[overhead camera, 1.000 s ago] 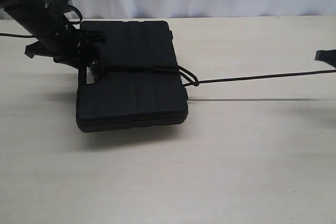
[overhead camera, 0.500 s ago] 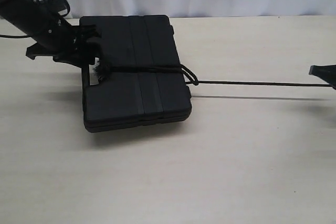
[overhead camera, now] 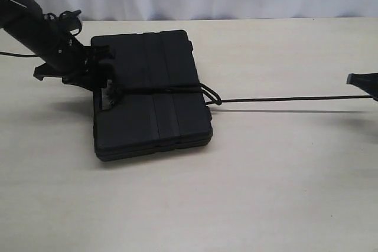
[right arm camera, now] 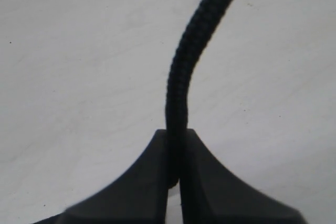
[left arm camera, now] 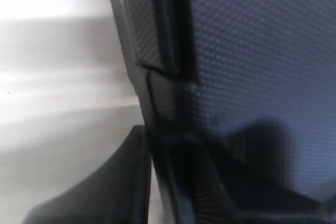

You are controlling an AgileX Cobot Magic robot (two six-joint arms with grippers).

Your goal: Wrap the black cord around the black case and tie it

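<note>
On the left, the left gripper [overhead camera: 103, 81] sits against the left edge of the flat, rectangular, ribbed matte black plastic case [overhead camera: 156, 116], by its handle slot. Its wrist view shows only the case's textured edge with a dark finger on each side of it, so that claw seems to clamp the edge. The case lies flat on the pale wooden table [overhead camera: 266, 187], left of centre. The long, thin black braided cord [overhead camera: 283, 98] crosses the lid in one band from the left edge to the right. At the right edge it bunches into a small loop or knot [overhead camera: 212, 95]. From there it runs taut, just above the table, to the far right. There the right gripper [right arm camera: 176, 142] is closed on it, the strand pinched between both fingertips. By my judgement the wrapping is done and the knot is at the tightening stage. What is left is to finish the tie and let go.
</note>
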